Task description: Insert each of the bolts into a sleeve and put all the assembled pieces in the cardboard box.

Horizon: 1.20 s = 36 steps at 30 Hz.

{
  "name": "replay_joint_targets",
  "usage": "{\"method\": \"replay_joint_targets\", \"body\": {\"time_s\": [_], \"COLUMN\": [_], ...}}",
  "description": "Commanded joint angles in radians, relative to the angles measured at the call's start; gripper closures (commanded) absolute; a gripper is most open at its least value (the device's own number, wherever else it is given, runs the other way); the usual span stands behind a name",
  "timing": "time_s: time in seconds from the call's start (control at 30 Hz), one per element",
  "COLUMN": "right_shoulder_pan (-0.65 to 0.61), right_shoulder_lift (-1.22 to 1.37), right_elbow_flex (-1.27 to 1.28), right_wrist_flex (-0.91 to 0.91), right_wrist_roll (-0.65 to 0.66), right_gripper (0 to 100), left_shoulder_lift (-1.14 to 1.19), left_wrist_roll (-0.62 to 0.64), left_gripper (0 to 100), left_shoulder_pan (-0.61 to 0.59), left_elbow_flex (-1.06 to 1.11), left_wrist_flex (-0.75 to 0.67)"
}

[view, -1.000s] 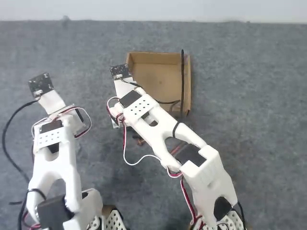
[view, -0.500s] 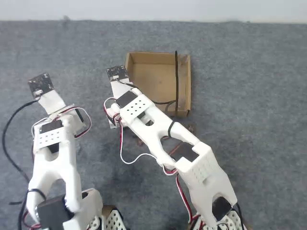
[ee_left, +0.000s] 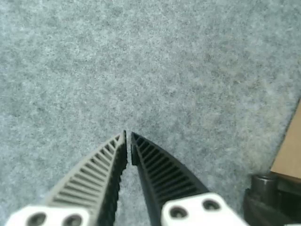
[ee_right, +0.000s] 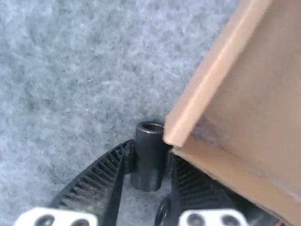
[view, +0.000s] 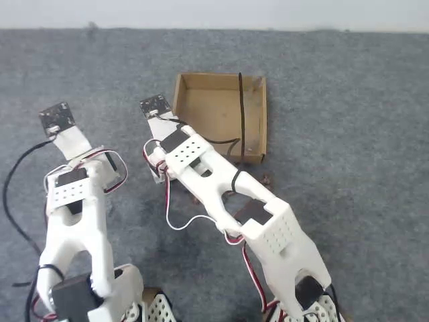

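Observation:
My right gripper (ee_right: 149, 151) is closing on a black sleeve (ee_right: 148, 162), upright just outside a corner of the cardboard box (ee_right: 235, 99). From above, the right arm (view: 201, 164) lies across the box's (view: 218, 111) near left corner and hides the sleeve. The box floor that shows holds nothing. Two small dark pieces lie on the carpet, one (view: 196, 198) by the right arm and one (view: 267, 179) in front of the box; I cannot tell bolt from sleeve. My left gripper (ee_left: 128, 136) is shut and holds nothing, low over bare carpet left of the box.
Grey carpet covers the table. The left arm (view: 74, 201) stands at the left. A black cable (view: 241, 114) from the right arm runs over the box. The left wrist view catches the sleeve (ee_left: 263, 184) and the box edge (ee_left: 289, 155).
The right arm has shifted slightly left. The cable slid left with it. The left arm stayed put.

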Motion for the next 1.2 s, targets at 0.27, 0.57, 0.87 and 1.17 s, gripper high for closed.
{"method": "replay_joint_targets", "body": {"time_s": [0.27, 0.57, 0.87, 1.17], "right_shoulder_pan": [-0.012, 0.051, 0.213, 0.349], "right_shoulder_lift": [-0.07, -0.272, -0.437, -0.613], "right_elbow_flex": [-0.143, -0.14, -0.138, 0.107], "right_wrist_flex": [0.289, 0.516, 0.664, 0.572], "right_wrist_roll": [0.075, 0.094, 0.095, 0.095], "right_gripper": [98.7, 99.1, 99.1, 99.1], "left_shoulder_lift": [0.002, 0.002, 0.002, 0.002], "left_wrist_roll": [0.003, 0.003, 0.003, 0.003], "left_gripper": [98, 98, 98, 98], "left_shoulder_pan": [0.009, 0.011, 0.011, 0.012], "left_elbow_flex": [-0.044, -0.041, -0.039, -0.039], "left_wrist_flex": [-0.025, -0.025, -0.025, -0.025]}}
